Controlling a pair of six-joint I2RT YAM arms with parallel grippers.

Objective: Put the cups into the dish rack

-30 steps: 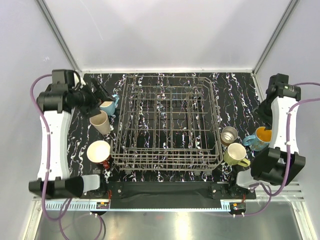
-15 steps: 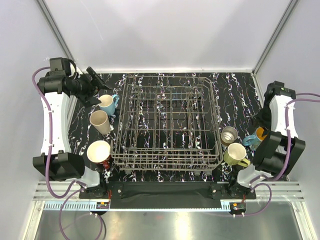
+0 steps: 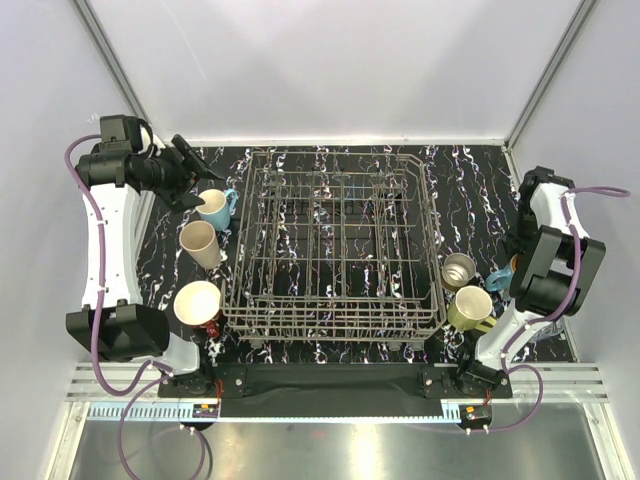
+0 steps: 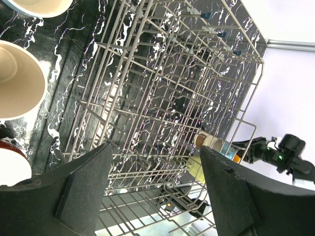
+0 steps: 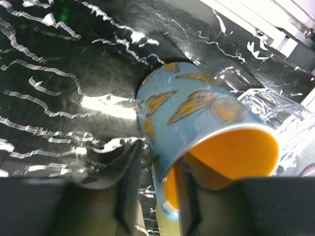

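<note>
The grey wire dish rack (image 3: 335,245) stands mid-table and holds no cups. My left gripper (image 3: 192,166) is open and empty, just up-left of a light blue mug (image 3: 213,208). A cream cup (image 3: 200,243) and a red mug (image 3: 198,303) lie below it. In the left wrist view my open gripper (image 4: 155,150) looks across the rack (image 4: 162,73). My right gripper (image 5: 157,157) is closing on the rim of a tilted blue butterfly mug (image 5: 197,108), one finger inside it. That mug (image 3: 497,280) is mostly hidden under my right gripper (image 3: 512,262) in the top view.
A steel tumbler (image 3: 458,270) and a yellow-green mug (image 3: 470,308) stand right of the rack, close to the right arm. A clear glass (image 5: 275,110) lies beside the blue mug. White walls close in the table on both sides.
My left gripper has drawn back up-left from the light blue mug, empty. My right arm has folded in over the blue butterfly mug.
</note>
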